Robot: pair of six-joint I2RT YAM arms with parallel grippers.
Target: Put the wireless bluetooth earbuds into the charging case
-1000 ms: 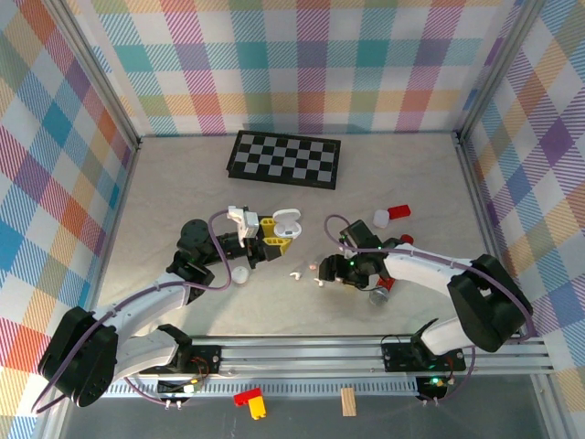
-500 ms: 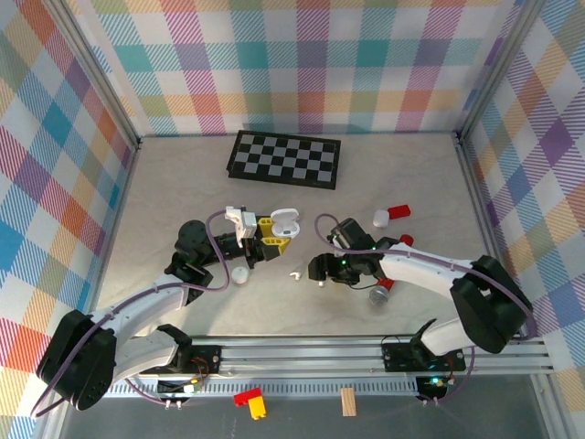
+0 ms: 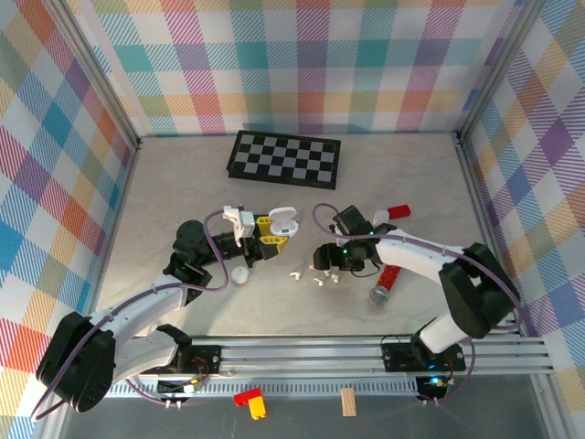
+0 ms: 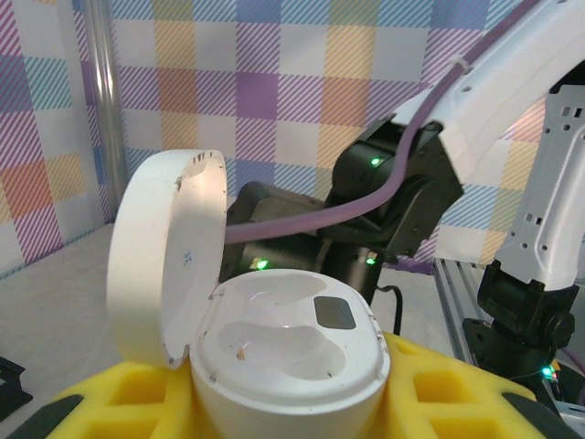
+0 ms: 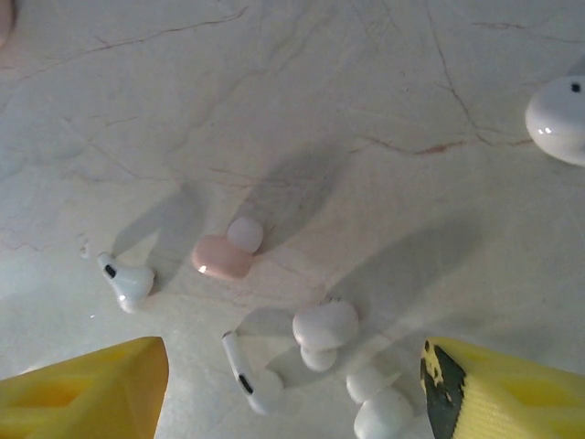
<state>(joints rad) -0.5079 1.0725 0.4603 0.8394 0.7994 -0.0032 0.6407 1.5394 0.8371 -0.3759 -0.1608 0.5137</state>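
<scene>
1. Two small pieces lie nearest, beside the rail: a yellow-and-red block (image 3: 250, 401) and a wooden block (image 3: 347, 401).
2. Farther in, the earbuds (image 5: 324, 325) lie loose in a cluster on the marble-look table (image 3: 164, 183). Four are white, and there is one pale pink bud (image 5: 224, 256). A red cylinder (image 3: 388, 277) lies near them on the right, and a closed white case (image 3: 239, 276) lies on the left.
3. The right gripper (image 5: 292, 393) hovers low over that cluster. Its yellow-tipped jaws are spread wide and grip nothing, and several buds rest on the table under the gap.
4. Beyond, the left gripper (image 3: 271, 236) pinches the charging case (image 4: 292, 347) between its yellow pads. The lid (image 4: 169, 256) is hinged open and stands upright, and both sockets are empty.
5. Farthest back, a chessboard (image 3: 285, 159) lies flat near the rear wall.
</scene>
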